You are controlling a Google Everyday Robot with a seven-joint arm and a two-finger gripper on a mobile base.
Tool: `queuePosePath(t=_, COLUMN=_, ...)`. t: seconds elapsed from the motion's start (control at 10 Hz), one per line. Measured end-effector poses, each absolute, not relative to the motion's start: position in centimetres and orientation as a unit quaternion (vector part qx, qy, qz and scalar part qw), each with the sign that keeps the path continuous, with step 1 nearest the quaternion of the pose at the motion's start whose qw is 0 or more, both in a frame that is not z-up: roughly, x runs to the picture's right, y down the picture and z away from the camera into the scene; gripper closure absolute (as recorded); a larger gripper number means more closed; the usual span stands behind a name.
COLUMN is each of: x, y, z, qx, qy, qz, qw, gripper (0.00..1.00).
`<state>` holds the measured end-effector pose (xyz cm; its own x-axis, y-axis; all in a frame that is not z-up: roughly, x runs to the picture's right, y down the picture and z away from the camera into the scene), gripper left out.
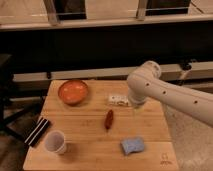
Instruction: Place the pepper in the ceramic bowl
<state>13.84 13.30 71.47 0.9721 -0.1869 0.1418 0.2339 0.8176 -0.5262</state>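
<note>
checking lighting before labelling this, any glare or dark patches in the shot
Camera view: warm, dim light; the background behind the table is almost black; a soft sheen on the bowl, no harsh glare on the wood; the pepper reads dark against it; the gripper hangs at the table's back right, beside the white tube.

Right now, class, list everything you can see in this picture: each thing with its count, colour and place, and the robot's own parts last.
table: 1, light wood, centre of the view
bowl: 1, orange, table's back left
tube: 1, white, back middle, right of the bowl
pepper: 1, dark red, table's middle, in front of the tube
sponge: 1, blue, front right
cup: 1, white, front left
striped block: 1, black and white, left edge, beside the cup
arm: 1, white, reaching in from the right
tool: 1, white, at the arm's end, over the table by the tube's right end
</note>
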Motion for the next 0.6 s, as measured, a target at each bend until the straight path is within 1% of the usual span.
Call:
queuePosePath(t=0.4, x=11.0, y=14.3, z=72.4, qx=-0.275, qy=-0.065, qz=-0.156, qw=0.946, gripper=0.20)
queuePosePath(t=0.6, x=10.8, y=14.5, z=72.4, qx=-0.274, qy=-0.071, qz=-0.168, qw=0.944, gripper=0.20)
